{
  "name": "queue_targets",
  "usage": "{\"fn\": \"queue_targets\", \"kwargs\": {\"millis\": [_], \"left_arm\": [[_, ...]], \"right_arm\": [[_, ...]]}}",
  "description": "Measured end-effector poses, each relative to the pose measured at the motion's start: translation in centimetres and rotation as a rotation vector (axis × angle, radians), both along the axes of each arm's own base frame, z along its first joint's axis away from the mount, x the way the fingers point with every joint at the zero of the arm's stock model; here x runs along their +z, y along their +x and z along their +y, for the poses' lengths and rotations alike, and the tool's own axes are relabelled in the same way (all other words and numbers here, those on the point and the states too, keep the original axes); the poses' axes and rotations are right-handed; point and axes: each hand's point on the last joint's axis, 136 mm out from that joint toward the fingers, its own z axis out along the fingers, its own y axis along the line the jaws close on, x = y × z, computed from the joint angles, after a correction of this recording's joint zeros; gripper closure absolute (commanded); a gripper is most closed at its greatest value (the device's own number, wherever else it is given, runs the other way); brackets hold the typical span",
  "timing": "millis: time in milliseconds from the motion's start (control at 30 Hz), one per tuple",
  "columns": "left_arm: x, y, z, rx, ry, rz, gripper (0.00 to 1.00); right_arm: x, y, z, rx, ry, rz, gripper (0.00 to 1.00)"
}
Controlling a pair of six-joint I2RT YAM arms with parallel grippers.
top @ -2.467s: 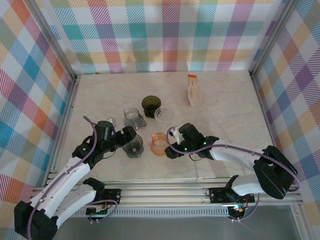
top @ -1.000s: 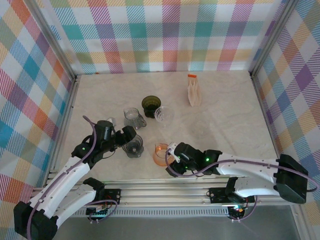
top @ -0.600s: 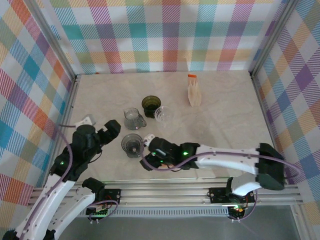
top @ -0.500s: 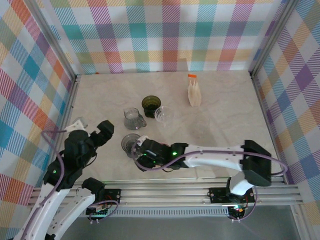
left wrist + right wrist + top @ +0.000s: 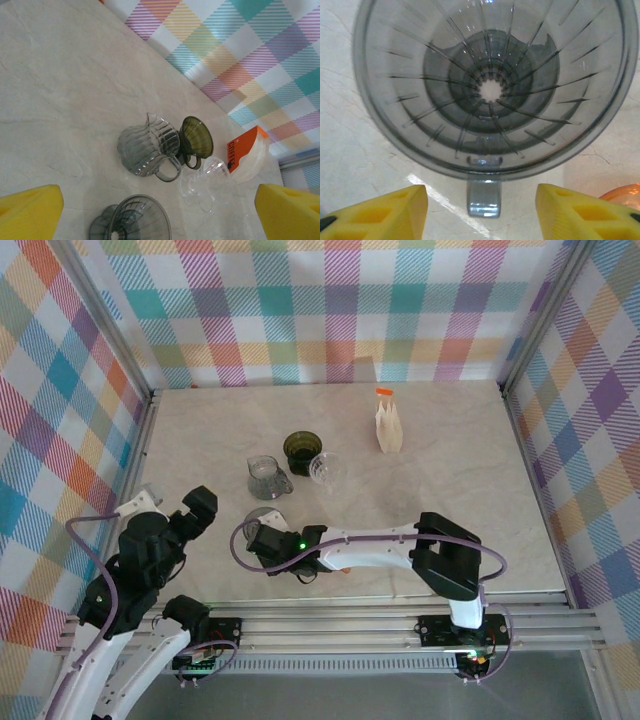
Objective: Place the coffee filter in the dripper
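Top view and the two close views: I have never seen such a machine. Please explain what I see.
Two robot arms, each ending in a two-finger pincer. The top view looks down from above; the others come from wrist cameras. On the table: a glass jug, a green dripper, a clear dripper, a grey dripper and a filter pack. The left pincer is open and empty. The right pincer stands open around the grey dripper's handle, gripping nothing.

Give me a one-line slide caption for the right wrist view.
Empty smoky grey ribbed plastic dripper on the marble-look table, its handle between the yellow fingertips of the open right hand.
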Motion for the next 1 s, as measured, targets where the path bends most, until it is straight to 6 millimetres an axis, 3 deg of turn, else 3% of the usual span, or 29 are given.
{"fn": "queue_targets", "kwargs": {"millis": [167, 400, 667, 800, 1000], "left_arm": [[-0.5, 0.2, -0.4, -0.012, -0.001, 0.021, 0.01], [-0.8, 0.4, -0.8, -0.027, -0.003, 0.039, 0.01], [-0.9, 0.4, -1.0, -0.031, -0.014, 0.047, 0.0], [-1.1, 0.6, -1.1, -0.036, -0.013, 0.057, 0.0], [-1.3, 1.1, -2.3, -0.086, -0.023, 0.06, 0.0]], "right_arm": [[-0.9, 0.2, 0.1, -0.006, -0.022, 0.003, 0.62], [-0.6, 0.4, 0.7, 0.029, -0.014, -0.021, 0.8], [0.3, 0.5, 0.4, 0.079, 0.0, -0.062, 0.88], [3.5, 0.1, -0.9, 0.103, 0.048, -0.094, 0.88], [11.6, -0.5, -4.5, 0.113, 0.175, -0.162, 0.88]]}}
